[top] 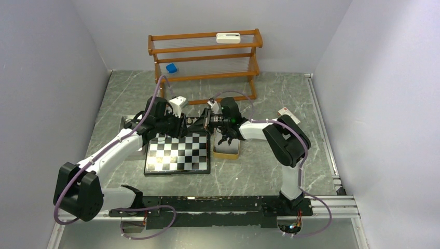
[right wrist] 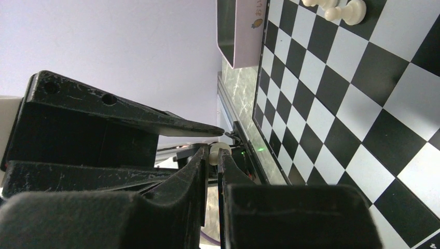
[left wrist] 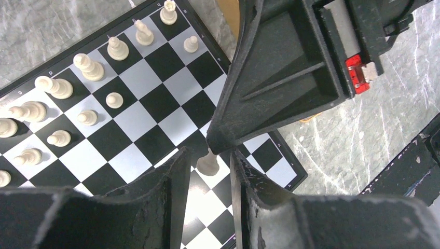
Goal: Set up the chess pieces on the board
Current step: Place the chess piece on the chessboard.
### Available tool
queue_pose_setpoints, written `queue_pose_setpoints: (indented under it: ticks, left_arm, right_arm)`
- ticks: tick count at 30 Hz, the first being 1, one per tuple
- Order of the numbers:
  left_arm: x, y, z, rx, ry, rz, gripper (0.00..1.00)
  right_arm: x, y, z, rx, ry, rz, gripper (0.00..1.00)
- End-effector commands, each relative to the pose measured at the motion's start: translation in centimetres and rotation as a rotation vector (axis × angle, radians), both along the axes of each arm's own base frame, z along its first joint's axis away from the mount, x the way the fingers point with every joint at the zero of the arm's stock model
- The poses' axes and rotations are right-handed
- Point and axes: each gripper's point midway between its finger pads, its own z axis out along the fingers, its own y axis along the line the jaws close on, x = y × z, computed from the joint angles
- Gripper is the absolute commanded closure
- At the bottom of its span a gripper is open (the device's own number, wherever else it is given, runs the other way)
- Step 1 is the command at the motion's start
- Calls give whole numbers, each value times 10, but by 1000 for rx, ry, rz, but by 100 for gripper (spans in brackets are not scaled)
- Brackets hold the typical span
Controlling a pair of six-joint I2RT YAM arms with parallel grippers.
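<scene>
The board lies between the arms, and several cream chess pieces stand in two rows along its far side. My right gripper is shut on the head of a cream piece. It holds that piece above the board's far right corner. In the left wrist view the same piece hangs between the fingers of my left gripper. That gripper is open around the piece, with a gap on both sides. In the top view the left gripper and the right gripper meet tip to tip. Black pieces lie in the tray right of the board.
A metal tray lies right of the board, and another tray lies at its left. A wooden rack stands at the back, with a blue block and a white device on it. A small box lies at the right.
</scene>
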Motion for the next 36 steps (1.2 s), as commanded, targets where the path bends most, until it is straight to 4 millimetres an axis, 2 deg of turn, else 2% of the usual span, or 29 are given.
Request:
queue_pose_setpoints:
  ticks: [1,11,12,13,14,20,27,32,36]
  left_arm:
    - [6,-2,10,-6,-31,2,61]
    - [8,8,24,11,-63,62,51]
    - [9,8,27,9,-70,66,30]
    - [9,9,31,5,-80,72,4]
    - [9,10,35,2,-90,79,1]
    - [6,20,70,-22,-185,128,0]
    - [-8,61,115,-15,-376,281,0]
    - [-19,90,131,-14,-466,409,0]
    - [-24,102,143,-15,-511,459,0]
  right_arm:
    - [8,3,4,16,-20,3,88]
    - [40,-9,-3,-51,-77,-61,88]
    - [45,-12,-4,-60,-86,-70,88]
    - [48,-13,-5,-76,-97,-77,88]
    - [52,-15,-5,-91,-113,-86,88]
    - [75,-27,-15,-261,-245,-133,88]
    - [97,-44,-18,-457,-423,-201,89]
    - [97,-41,-7,-558,-589,-203,89]
    - [88,-30,-6,-622,-693,-165,89]
